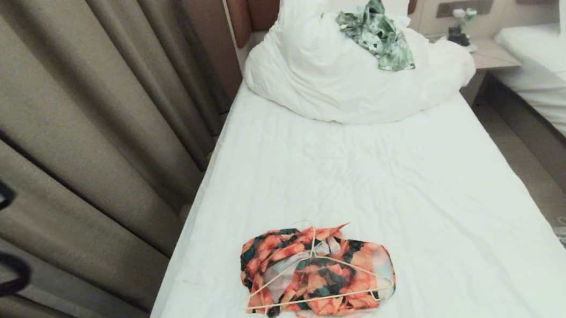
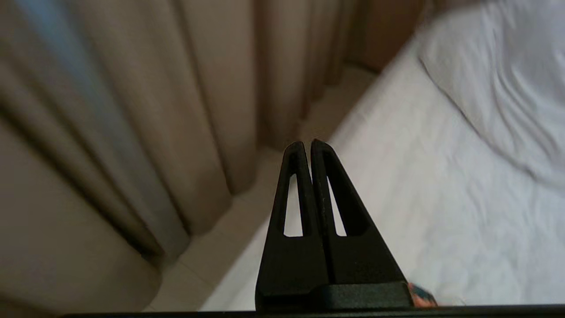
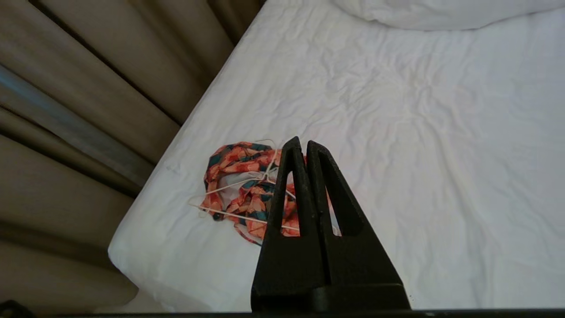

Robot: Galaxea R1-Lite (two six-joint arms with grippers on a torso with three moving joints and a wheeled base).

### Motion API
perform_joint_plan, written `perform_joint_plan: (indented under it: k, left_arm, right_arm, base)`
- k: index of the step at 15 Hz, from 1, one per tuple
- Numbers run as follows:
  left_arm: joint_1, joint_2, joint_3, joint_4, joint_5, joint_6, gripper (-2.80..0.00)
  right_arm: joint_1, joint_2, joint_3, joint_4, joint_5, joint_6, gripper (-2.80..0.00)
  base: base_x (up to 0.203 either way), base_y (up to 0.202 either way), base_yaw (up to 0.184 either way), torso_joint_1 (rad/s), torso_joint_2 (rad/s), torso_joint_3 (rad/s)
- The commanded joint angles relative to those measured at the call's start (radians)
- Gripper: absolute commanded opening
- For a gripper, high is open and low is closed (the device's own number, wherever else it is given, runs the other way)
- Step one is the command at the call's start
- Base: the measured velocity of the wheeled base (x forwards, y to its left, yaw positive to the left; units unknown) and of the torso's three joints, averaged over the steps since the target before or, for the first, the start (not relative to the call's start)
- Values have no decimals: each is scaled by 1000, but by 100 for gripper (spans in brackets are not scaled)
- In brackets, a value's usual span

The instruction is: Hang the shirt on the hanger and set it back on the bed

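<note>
Two grippers: neither is on the work; the left gripper (image 2: 307, 145) hangs over the curtain-side edge of the bed (image 1: 427, 190), the right gripper (image 3: 301, 145) hangs above the shirt (image 1: 324, 278), well clear of it.
Fingers: on both, the two black fingers are pressed together with nothing between them.
Step in hand: by my reading, the approach to the shirt and the hanger (image 1: 315, 279), before any pick.
Doing it well: part the fingers before descending, or they will only push cloth about.
First pick: probably the hanger, since it lies on top of the shirt; take it near the hook (image 1: 312, 233), where the wire stands proud of the fabric.
Second hand: likely needed on the collar, so the shirt can be opened and a hanger shoulder fed into it.
Risk: the wire is thin and lies flat against soft cloth, so a pinch may catch fabric with it.
Shirt, place: on the sheet at the foot end of the bed, nearer the curtain (image 1: 68, 126) side, well apart from the heaped duvet (image 1: 316, 79).
Shirt, look: crumpled in a low bundle, orange-pink flowers on dark ground, pale inner side showing in places.
Hanger, look: cream-white wire triangle lying across the shirt, hook towards the duvet.
Not the target: a green-and-white garment (image 1: 375, 34) on the duvet.
</note>
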Motion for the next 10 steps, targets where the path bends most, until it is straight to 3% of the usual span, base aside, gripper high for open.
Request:
perform_joint_plan:
  k: [1, 5, 8, 10]
  left_arm:
    - [95, -323, 82, 54, 12, -1, -280]
    - [254, -614, 208, 173, -6, 2, -280]
    - [276, -810, 235, 315, -115, 30, -280]
    - [281, -910, 250, 382, -202, 83, -280]
  right_arm:
    - [-2, -231, 39, 81, -21, 1, -280]
    - [1, -499, -17, 427, -76, 4, -280]
    - [14, -530, 9, 441, -75, 6, -280]
    - [22, -540, 23, 439, -73, 5, -280]
  base:
    - [0, 0, 0, 0, 0, 0]
    - [0, 0, 0, 0, 0, 0]
    - [0, 0, 0, 0, 0, 0]
    - [0, 0, 0, 0, 0, 0]
